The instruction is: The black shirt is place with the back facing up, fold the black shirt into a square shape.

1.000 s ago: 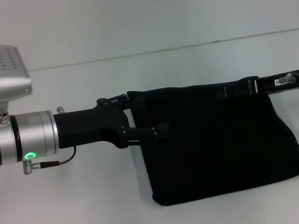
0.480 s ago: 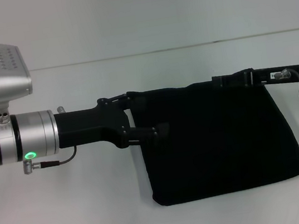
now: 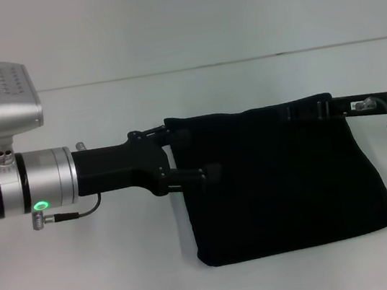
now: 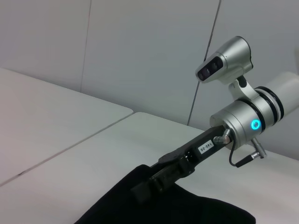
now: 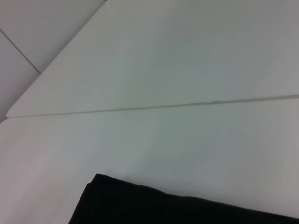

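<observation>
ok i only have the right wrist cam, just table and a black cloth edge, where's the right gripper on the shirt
observer: in the head view the right gripper is at the far right corner of the black shirt.
operator: and the left one
observer: the left gripper is at the shirt's far left corner, jaws spread open.
operator: how's the shirt lying
observer: it's folded into a rough rectangle on the white table, between the two arms.
</observation>
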